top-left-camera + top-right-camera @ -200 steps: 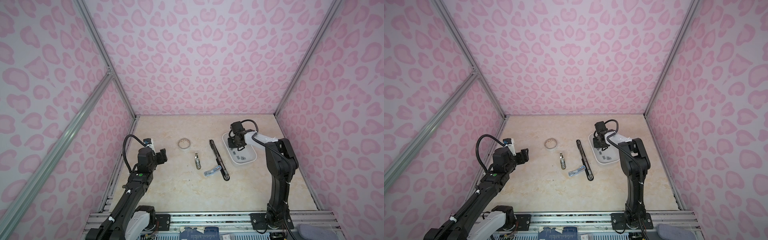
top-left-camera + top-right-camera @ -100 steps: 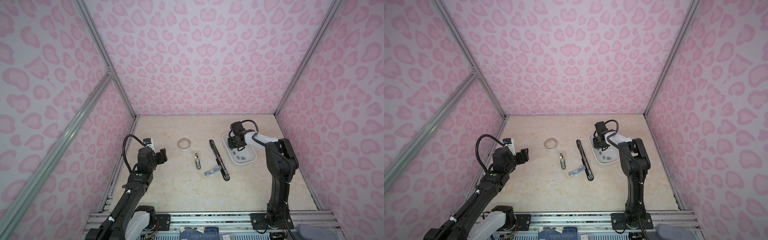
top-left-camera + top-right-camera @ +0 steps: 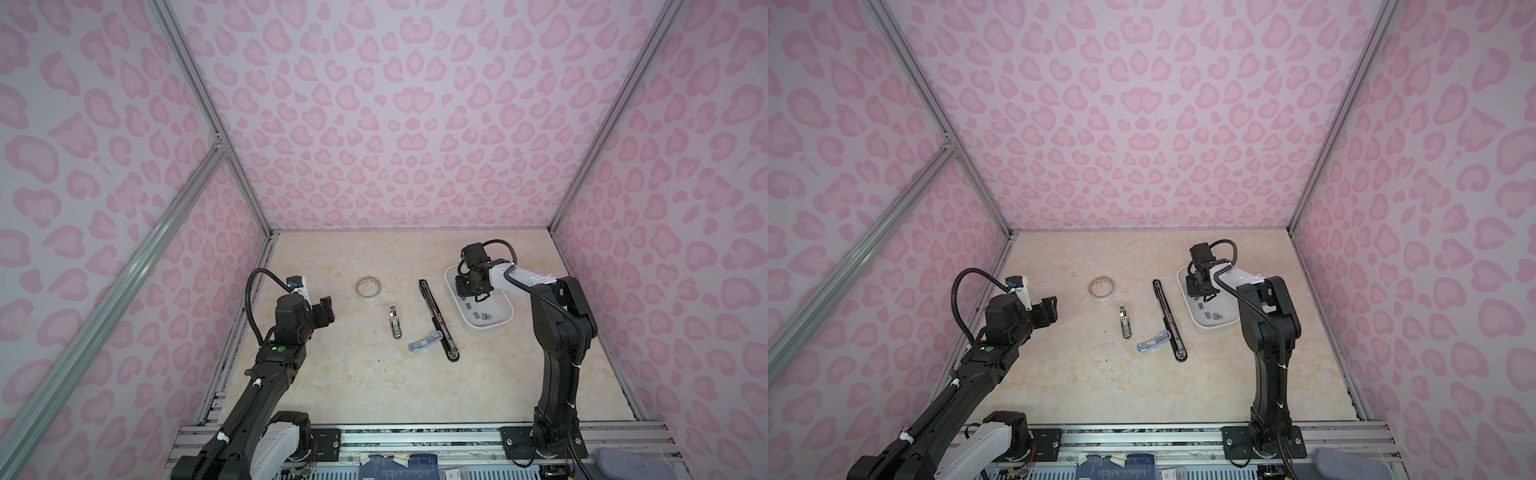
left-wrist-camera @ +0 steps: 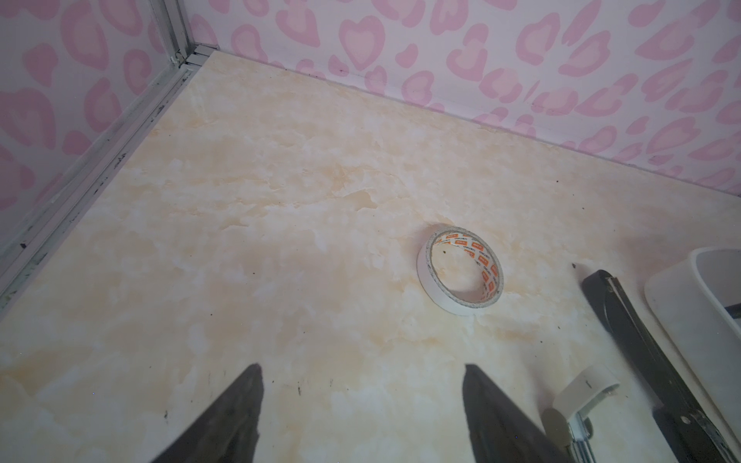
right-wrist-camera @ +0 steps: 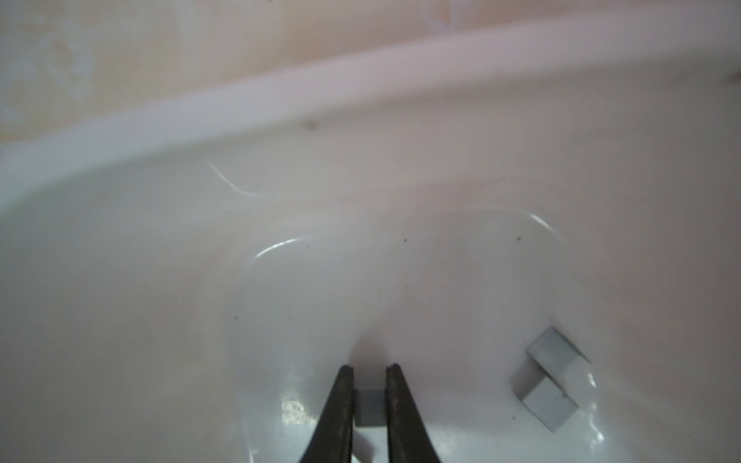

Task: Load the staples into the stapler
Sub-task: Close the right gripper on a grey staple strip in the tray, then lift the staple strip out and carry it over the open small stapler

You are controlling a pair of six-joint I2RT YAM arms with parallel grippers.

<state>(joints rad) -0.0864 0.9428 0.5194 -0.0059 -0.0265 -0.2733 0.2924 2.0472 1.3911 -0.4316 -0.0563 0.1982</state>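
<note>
Both top views, sharing the whole scene, look down from high over the table [image 3: 374,395] at six o'clock toward twelve; the left wrist camera looks low across it at the tape roll [image 4: 485,272], the right wrist camera close onto staples [image 5: 555,354] in the tray [image 5: 280,96] at two o'clock.

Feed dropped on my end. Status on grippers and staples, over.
Right gripper closing on one staple strip, down in white tray. Left gripper open, empty. Tape roll left of long black stapler, not in the way.
</note>
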